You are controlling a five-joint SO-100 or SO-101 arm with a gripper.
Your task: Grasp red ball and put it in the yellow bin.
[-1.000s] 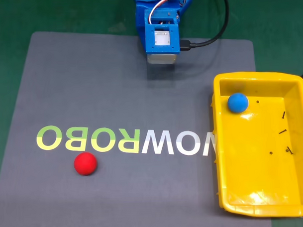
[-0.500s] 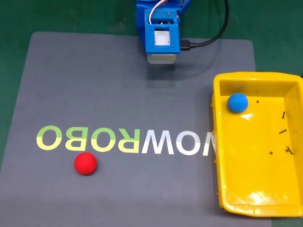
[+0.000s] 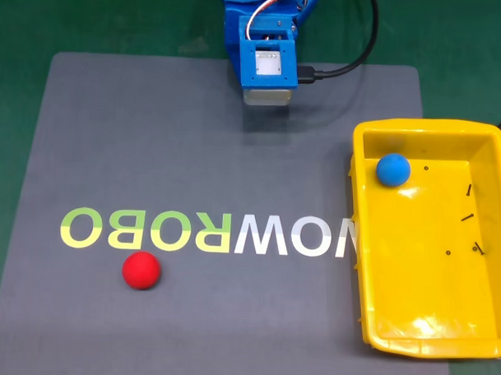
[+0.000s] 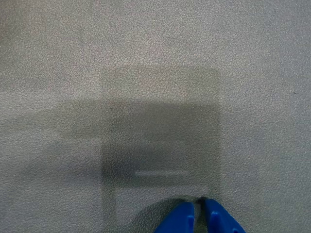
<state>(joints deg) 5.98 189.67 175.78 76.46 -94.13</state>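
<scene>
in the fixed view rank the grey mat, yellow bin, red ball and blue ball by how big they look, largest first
1. grey mat
2. yellow bin
3. red ball and blue ball: they look about the same size, so I won't rank one above the other.

Blue arm [image 3: 262, 39] folded at top centre of fixed view, wrist pointing down. Gripper [image 4: 198, 213] at bottom edge of wrist view, 2 blue fingertips [image 4: 181, 219] nearly touching, holding nothing.
</scene>
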